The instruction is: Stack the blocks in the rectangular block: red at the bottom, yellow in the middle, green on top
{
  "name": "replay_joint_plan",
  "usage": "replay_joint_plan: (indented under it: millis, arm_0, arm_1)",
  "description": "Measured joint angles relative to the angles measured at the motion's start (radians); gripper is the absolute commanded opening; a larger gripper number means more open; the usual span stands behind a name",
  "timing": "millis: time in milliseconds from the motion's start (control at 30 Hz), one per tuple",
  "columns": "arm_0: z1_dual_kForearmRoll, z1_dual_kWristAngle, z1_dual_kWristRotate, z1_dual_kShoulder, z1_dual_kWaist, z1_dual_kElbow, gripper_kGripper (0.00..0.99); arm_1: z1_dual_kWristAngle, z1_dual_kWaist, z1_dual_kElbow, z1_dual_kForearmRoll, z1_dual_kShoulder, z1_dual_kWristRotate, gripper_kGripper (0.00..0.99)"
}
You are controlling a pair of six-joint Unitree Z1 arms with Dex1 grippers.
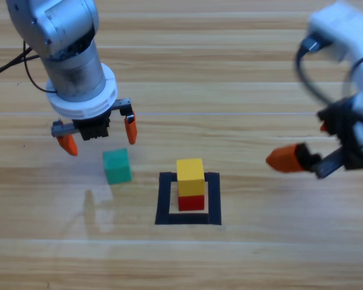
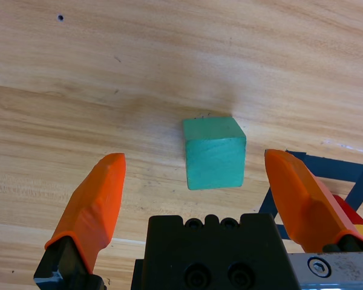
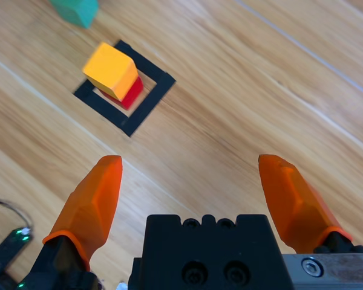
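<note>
The red cube (image 1: 192, 202) sits inside the black tape square (image 1: 166, 199) on the wooden table (image 1: 260, 254), and the yellow cube (image 1: 190, 176) rests squarely on top of it, so two of the three layers look done. The green cube (image 1: 117, 167) lies on bare wood just beside the square's left side, apart from the tape and from the stack. The left gripper (image 1: 98, 137) hangs above and a little behind the green cube with its jaws spread wide and nothing between them; in the left wrist view the green cube (image 2: 213, 153) lies ahead of the jaws and roughly centred in the gap, turned slightly askew to them. The right gripper (image 1: 293, 158) waits well off to the right of the square, its jaws likewise parted and empty, as the right wrist view shows. The green cube appears to be a small, rigid, light block with plain flat faces, so it should hold its shape under a firm pinch and should not need much force. The likely best hold is across two opposite side faces, at about mid-height, with the wrist turned to square the jaws to those faces so the cube does not twist as they close. The faces look smooth, so a corner grip could slip. Setting it down calls for care, since a sideways nudge could push the yellow cube off the red one.
</note>
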Motion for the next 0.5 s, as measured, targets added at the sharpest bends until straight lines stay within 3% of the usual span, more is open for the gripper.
replay_joint_plan:
  millis: [200,500]
  arm_0:
    - [0.000,-0.004,0.000,0.029,-0.007,-0.006,0.990]
    - [0.000,-0.014,0.001,0.104,-0.028,-0.046,0.959]
  arm_1:
    - [0.047,0.000,0.002,0.000,-0.050,-0.026,0.989]
    - [0.048,0.000,0.032,-0.018,-0.058,-0.038,0.989]
